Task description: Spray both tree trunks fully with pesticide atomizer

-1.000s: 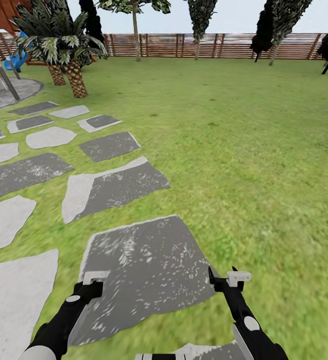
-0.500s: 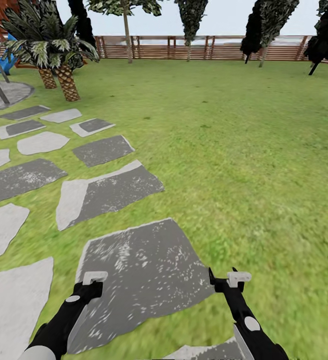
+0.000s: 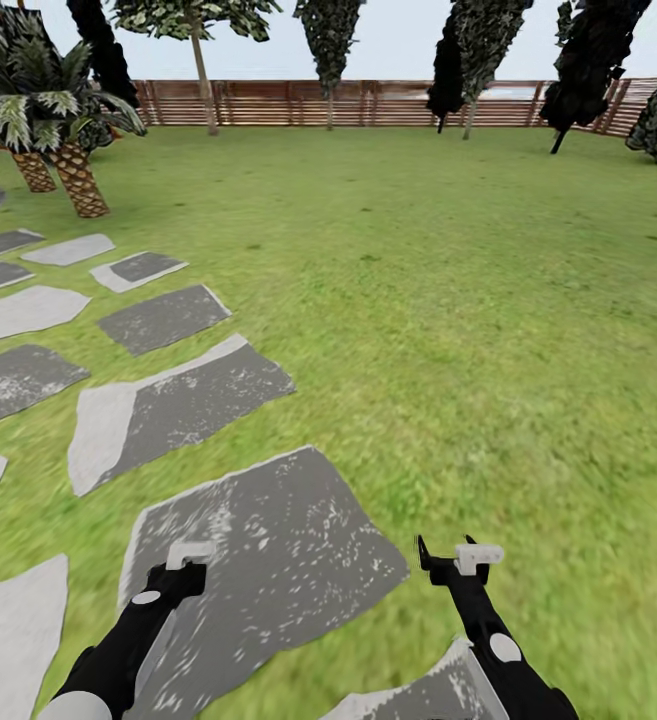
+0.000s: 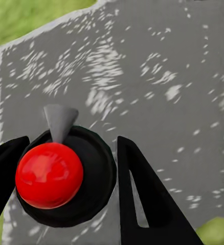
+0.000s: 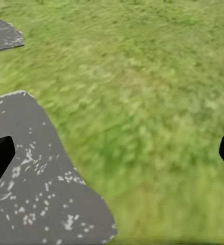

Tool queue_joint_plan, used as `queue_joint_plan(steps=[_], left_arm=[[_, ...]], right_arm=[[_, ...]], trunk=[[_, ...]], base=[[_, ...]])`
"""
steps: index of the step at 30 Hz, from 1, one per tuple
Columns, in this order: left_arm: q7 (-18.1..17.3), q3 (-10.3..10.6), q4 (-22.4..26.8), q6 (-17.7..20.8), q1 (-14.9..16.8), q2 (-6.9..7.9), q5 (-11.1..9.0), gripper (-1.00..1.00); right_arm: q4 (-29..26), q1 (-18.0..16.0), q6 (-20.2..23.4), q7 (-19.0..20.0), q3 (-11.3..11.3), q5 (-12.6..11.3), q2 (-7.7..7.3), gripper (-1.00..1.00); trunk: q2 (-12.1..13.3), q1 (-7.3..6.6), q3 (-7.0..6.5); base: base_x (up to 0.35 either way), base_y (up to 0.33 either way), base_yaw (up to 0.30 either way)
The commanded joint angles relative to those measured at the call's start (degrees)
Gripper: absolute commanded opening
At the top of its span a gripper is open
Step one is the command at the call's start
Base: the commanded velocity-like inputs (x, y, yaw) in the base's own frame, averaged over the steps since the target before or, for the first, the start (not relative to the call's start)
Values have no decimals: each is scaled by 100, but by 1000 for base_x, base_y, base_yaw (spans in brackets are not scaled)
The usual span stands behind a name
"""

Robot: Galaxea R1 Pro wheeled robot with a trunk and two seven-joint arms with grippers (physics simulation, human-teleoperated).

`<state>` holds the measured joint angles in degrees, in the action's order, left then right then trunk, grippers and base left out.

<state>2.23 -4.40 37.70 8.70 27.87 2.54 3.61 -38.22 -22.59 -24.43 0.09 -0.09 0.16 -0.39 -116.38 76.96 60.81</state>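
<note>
Left wrist view: left tool clamps the pesticide atomizer; right tool spread wide, holding nothing.

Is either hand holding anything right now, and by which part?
The left hand grips the sprayer by its round black body; the right hand is open and empty.

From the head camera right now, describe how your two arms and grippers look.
Both arms are glossy black with round pale grey discs at the joints. The left gripper and right gripper end in black fingers, with small pale grey angular pieces on black mounts. In the left wrist view the fingers appear as dark wedge shapes. No cables or markings show.
</note>
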Motion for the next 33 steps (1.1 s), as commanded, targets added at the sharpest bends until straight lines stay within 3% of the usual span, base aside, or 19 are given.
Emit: queue_joint_plan(steps=[1,14,33], left_arm=[[2,0,0,0,2,-1,0,-100],[-3,1,0,0,0,-8,-1,-100],[5,4,62,-19,1,-8,-1,-100]], right_arm=[[35,0,0,0,0,-3,2,100],[113,0,0,-13,-2,-8,4,100],[231,0,-5,-9,0,-9,4,100]], trunk=[[42,-23,-24],[563,-308,-326],[563,-308,-427]], base=[[0,0,-262],[0,0,-262],[0,0,-263]])
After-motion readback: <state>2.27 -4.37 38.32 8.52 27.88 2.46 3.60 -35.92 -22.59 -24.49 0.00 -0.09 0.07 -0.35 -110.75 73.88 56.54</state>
